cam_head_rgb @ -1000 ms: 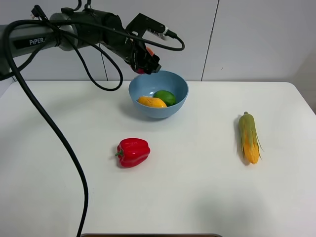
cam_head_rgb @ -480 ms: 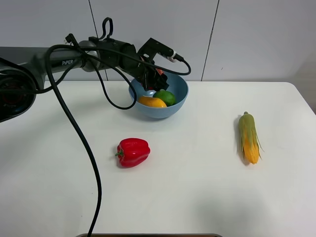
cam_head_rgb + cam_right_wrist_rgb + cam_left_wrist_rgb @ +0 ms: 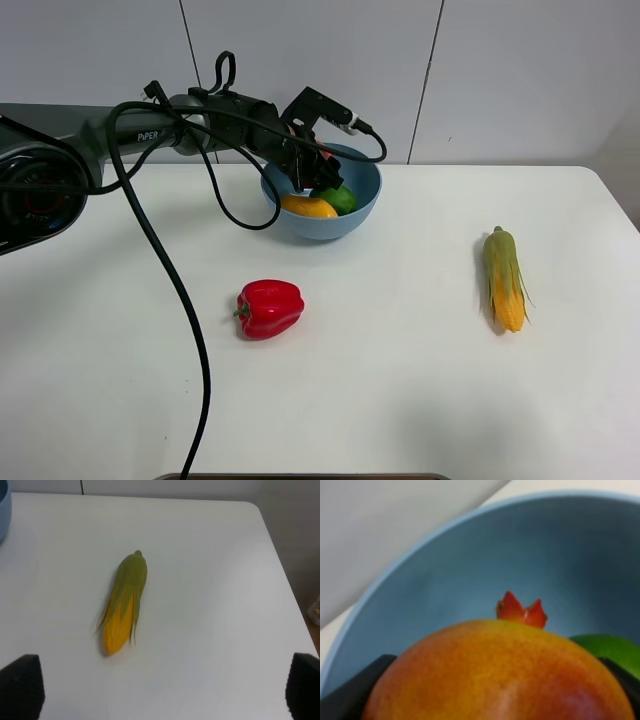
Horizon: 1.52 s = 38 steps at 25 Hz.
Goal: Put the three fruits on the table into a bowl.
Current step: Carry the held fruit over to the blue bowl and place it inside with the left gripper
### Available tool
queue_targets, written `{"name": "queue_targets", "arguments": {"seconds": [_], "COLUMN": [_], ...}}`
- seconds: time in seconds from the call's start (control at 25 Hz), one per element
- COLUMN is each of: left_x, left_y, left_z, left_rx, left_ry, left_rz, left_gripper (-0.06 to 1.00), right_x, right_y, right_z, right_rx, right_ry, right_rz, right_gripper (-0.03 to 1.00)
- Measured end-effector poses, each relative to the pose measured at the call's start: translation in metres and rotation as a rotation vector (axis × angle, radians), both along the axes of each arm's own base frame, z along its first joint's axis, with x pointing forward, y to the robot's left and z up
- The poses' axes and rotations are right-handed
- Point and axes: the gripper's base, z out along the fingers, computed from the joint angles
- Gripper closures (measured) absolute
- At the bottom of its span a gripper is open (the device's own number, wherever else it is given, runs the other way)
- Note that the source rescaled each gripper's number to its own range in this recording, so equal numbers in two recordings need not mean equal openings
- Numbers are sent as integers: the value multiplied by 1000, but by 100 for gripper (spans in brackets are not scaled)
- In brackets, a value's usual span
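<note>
The light-blue bowl stands at the back middle of the white table. A green lime and a yellow-orange mango lie in it. My left gripper reaches down inside the bowl from its back left, shut on the red-yellow pomegranate. In the left wrist view the pomegranate fills the space between the dark fingers, with the bowl's wall behind and the lime beside it. My right gripper is open and empty above the table.
A red bell pepper lies in front of the bowl, left of centre. A corn cob lies at the right; it also shows in the right wrist view. The left arm's black cable hangs over the left of the table.
My left gripper has come down from above the bowl's back-left rim into the bowl, carrying the pomegranate. The lime, mango, pepper and corn have not moved.
</note>
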Motion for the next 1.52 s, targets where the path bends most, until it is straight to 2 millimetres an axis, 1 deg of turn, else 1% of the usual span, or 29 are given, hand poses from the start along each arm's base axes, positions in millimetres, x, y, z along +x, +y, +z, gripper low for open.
{"name": "queue_targets", "arguments": {"seconds": [0.6,0.64,0.68,0.72,0.76,0.8,0.84,0.88,0.96,1.04,1.36,1.44,1.52], "left_x": [-5,-5,-5,-5,-5,-5,-5,-5,-5,-6,-7,-7,-9], "left_y": [-8,-8,-8,-8,-8,-8,-8,-8,-8,-8,-7,-7,-7], "left_z": [0,0,0,0,0,0,0,0,0,-1,-1,5,17], "left_rx": [-3,-2,0,1,1,3,3,3,4,12,31,32,20], "left_ry": [-4,-5,-7,-7,-7,-8,-7,-6,-3,1,6,2,-17], "left_rz": [-18,-19,-21,-22,-22,-24,-24,-23,-23,-27,-39,-42,-43], "left_gripper": [91,89,81,64,43,25,12,5,-1,-3,-4,-4,-4], "right_x": [0,0,0,0,0,0,0,0,0,0,0,0,0], "right_y": [0,0,0,0,0,0,0,0,0,0,0,0,0], "right_z": [0,0,0,0,0,0,0,0,0,0,0,0,0], "right_rx": [0,0,0,0,0,0,0,0,0,0,0,0,0], "right_ry": [0,0,0,0,0,0,0,0,0,0,0,0,0], "right_rz": [0,0,0,0,0,0,0,0,0,0,0,0,0], "right_gripper": [4,4,4,4,4,4,4,4,4,4,4,4,4]}}
